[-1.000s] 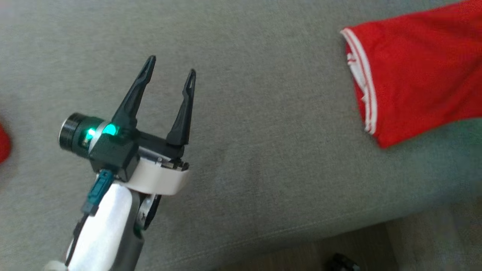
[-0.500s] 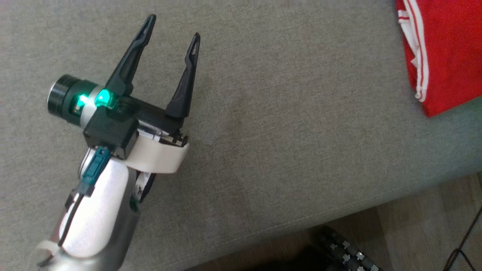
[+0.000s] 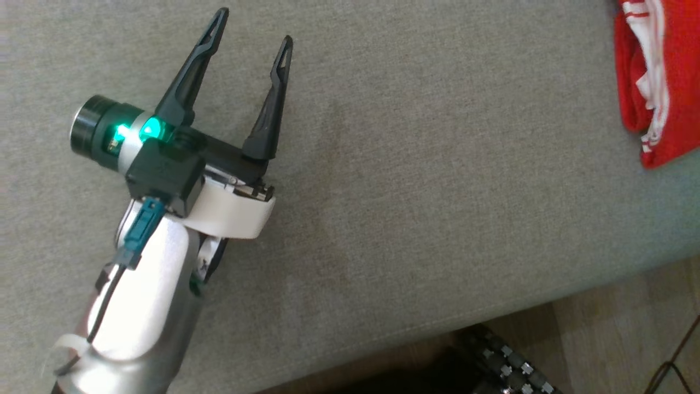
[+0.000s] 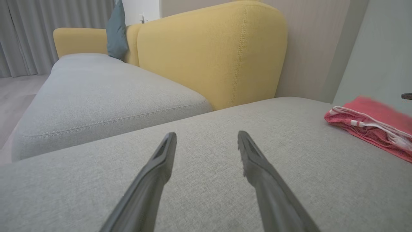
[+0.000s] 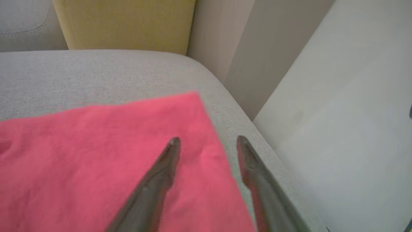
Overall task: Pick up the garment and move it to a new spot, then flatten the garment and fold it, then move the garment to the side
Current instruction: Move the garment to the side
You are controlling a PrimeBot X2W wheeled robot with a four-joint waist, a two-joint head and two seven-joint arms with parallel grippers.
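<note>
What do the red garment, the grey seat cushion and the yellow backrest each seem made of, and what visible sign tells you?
Garment: thin matt fabric, possibly a knit; it lies in limp folds with white striped trim.
Seat cushion: matt woven upholstery cloth; fine flecked weave, stitched edge seam.
Backrest: likely padded upholstery textile; stitch line, rounded corners.

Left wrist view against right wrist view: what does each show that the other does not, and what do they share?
Left wrist view, not the right: the open left gripper over bare grey cushion, a second grey seat, a teal pillow, curtains, the garment's white-trimmed folded edge. Right wrist view, not the left: the open right gripper above the garment's flat top near its corner, a pale wall. Both: the garment, the grey cushion, the yellow backrest.
</note>
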